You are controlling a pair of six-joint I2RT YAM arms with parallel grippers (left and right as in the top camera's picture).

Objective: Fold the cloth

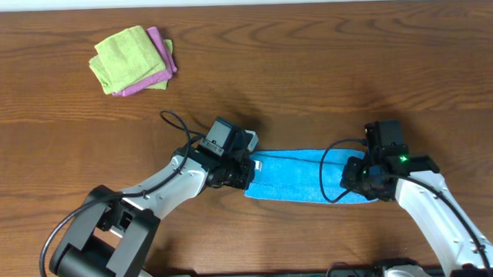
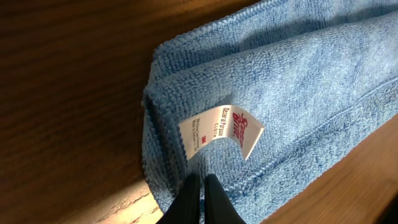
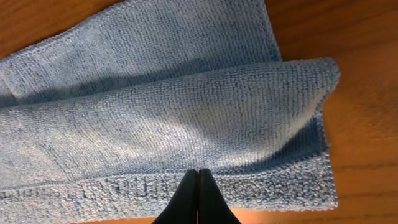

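The bright blue cloth [image 1: 301, 176] lies on the wooden table, folded lengthwise into a long strip. Its white tag [image 2: 221, 130] sticks up at the left end. My left gripper [image 1: 248, 171] is at that left end. In the left wrist view its black fingertips [image 2: 202, 177] are pressed together just over the cloth's [image 2: 292, 81] near hem, below the tag. My right gripper [image 1: 352, 174] is at the right end. Its fingertips [image 3: 198, 172] are shut over the bottom layer's hem, where the cloth's [image 3: 155, 118] top layer bulges slightly. Neither gripper visibly holds fabric.
A lime-green cloth [image 1: 127, 56] lies folded on top of a pink-purple cloth [image 1: 160, 71] at the far left of the table. Bare wood [image 1: 326, 70] surrounds the blue strip. Black cables loop beside both wrists.
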